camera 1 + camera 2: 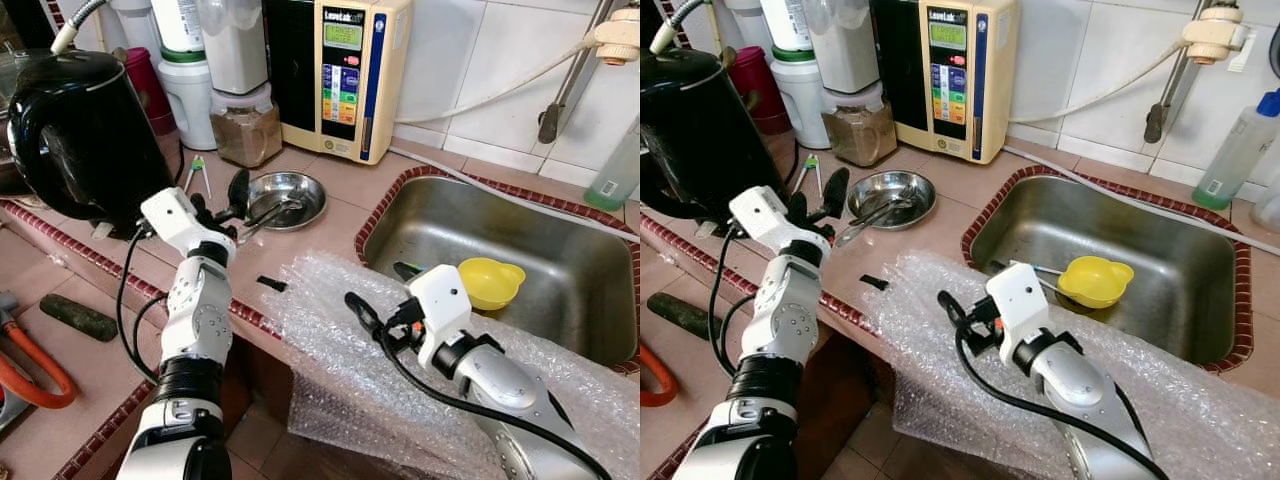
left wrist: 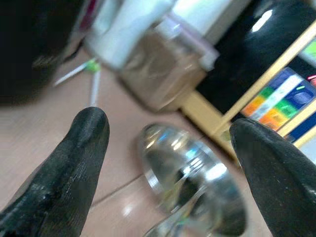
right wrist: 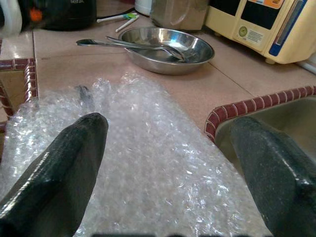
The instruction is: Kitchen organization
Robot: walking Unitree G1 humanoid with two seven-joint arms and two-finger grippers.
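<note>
Two grippers are at work over the tiled counter (image 1: 330,195). In the left-centre of the left eye view, the left gripper (image 1: 232,200) hovers with its black fingers spread and holding nothing, just beside the shallow round steel dish (image 1: 290,195), where a metal spoon (image 1: 265,215) rests with its handle over the rim. Lower centre, the right gripper (image 3: 170,163) hangs released above the crumpled clear bubble wrap (image 1: 330,330) draped over the counter edge. A yellow plastic bowl (image 1: 490,282) lies in the steel sink (image 1: 590,290) at right. The step in hand looks like reaching for the dish or spoon; the next move calls for lowering the spread fingers around the handle and closing.
</note>
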